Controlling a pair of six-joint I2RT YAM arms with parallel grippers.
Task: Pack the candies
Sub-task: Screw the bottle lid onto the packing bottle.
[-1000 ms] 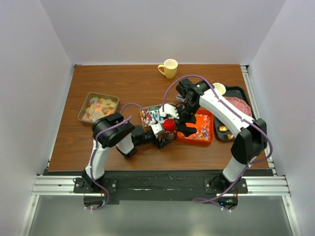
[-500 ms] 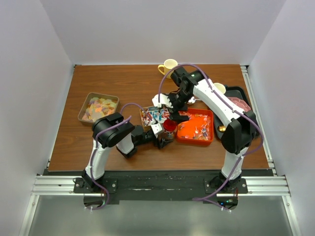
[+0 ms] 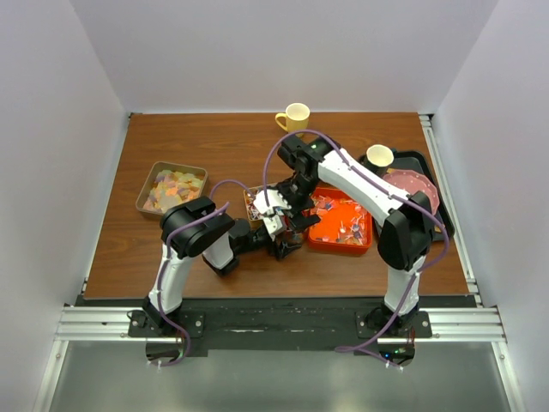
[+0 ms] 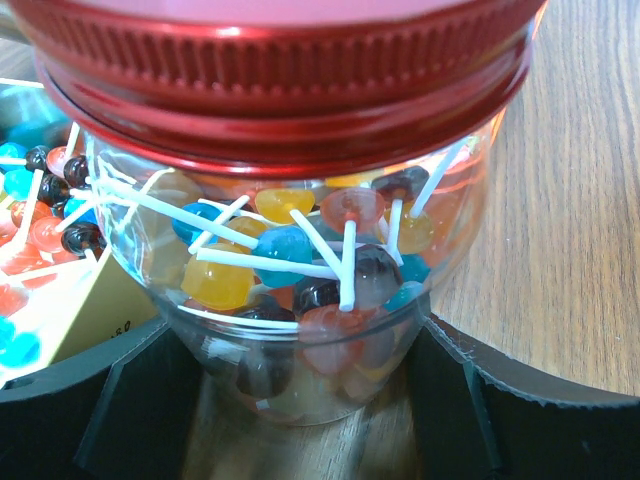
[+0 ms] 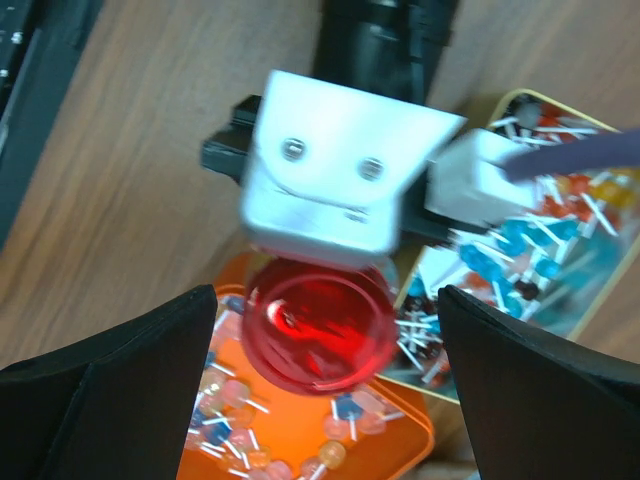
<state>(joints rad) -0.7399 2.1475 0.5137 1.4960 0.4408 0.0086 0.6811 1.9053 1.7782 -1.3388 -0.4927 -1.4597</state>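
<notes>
A clear jar (image 4: 300, 260) with a red screw lid (image 4: 280, 80) holds several lollipop candies. My left gripper (image 4: 300, 420) is shut on the jar's base and holds it upright on the table. In the top view the left gripper (image 3: 286, 240) is at the table's middle, with my right gripper (image 3: 287, 215) directly above it, hiding the jar. The right gripper (image 5: 320, 390) is wide open, and the red lid (image 5: 318, 335) shows between its fingers. Candies lie in the orange tray (image 3: 343, 225), a small tan tray (image 3: 257, 202) and the left tray (image 3: 171, 187).
A yellow mug (image 3: 294, 118) stands at the back. A black tray (image 3: 425, 167) at the right holds a pink plate (image 3: 412, 184) and a paper cup (image 3: 378, 156). The left wrist camera housing (image 5: 340, 175) sits close above the lid.
My right gripper has swung left from over the orange tray to over the jar, hiding the red lid in the top view. The left arm has stayed still.
</notes>
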